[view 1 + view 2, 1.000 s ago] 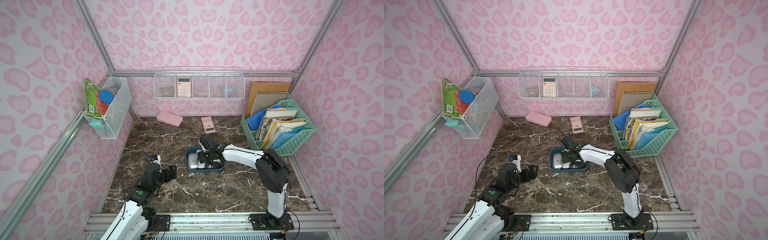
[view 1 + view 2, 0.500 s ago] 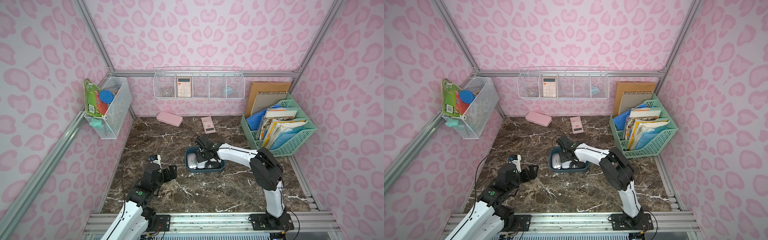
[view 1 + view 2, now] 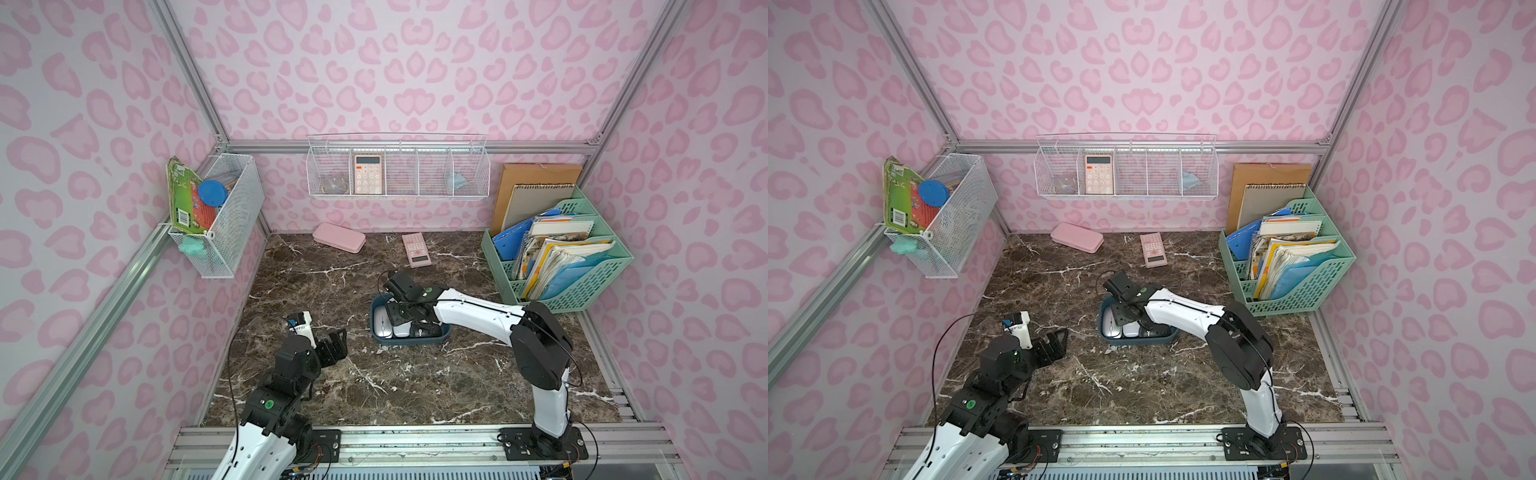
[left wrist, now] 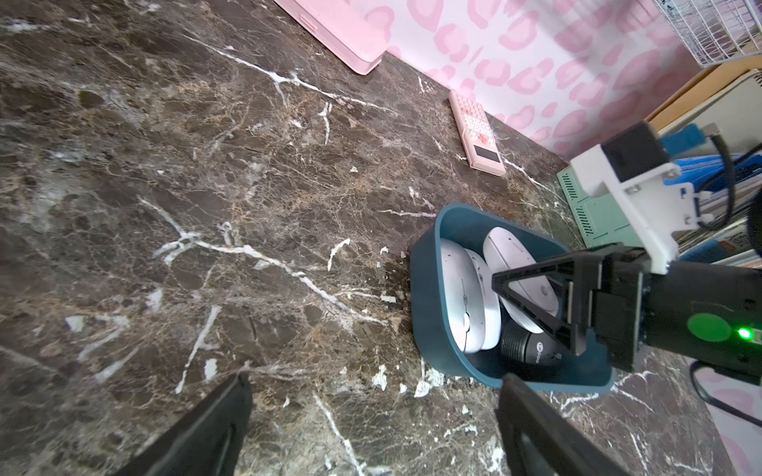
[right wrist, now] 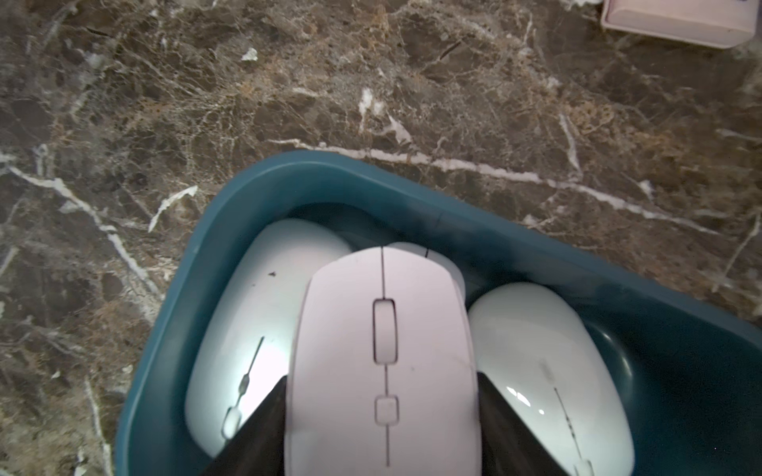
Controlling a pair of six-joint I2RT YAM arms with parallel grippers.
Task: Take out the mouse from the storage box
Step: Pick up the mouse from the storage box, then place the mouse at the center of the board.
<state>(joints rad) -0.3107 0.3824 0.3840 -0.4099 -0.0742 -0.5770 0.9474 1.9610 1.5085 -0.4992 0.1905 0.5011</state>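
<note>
- Change over the last second: small shift of right gripper (image 5: 381, 377) toward the left end of box (image 3: 415, 341), elbow swung inward, jaws drawn slightly tighter.
- Right gripper now: clamped on mouse (image 5: 383, 329), one dark finger (image 5: 264, 416) pressed to each flank.
- Mouse, pale pinkish-white: inside the box outline, riding on top of the other mice, nose toward the far wall. Not yet clear of the rim.
- Meaning for the task, as judged: grasp set, reach finished; lift and carry-out still to do.
- Left gripper (image 4: 375, 377): shifted slightly away from the box, spread wide, empty, parked over bare table well apart from the box.
- Box, teal, mid-table. Contents besides the held mouse: white mouse (image 5: 255, 309) on one side, white mouse (image 5: 536, 350) on the other, a third white one (image 5: 445, 255) partly hidden beneath, and a black item (image 4: 523, 346), kind unclear.
- Risk, as judged: neighbours packed tight, so possible drag or tipping on the lift.
- Back-wall basket (image 3: 469, 193): calculator (image 3: 368, 174); other compartments too faint to list.
- Side basket (image 3: 232, 232): green packet, blue disc.
- File rack (image 3: 582, 282): folders, notebooks.
- Loose on the table: pink case (image 3: 338, 243), pink calculator (image 3: 417, 249).
</note>
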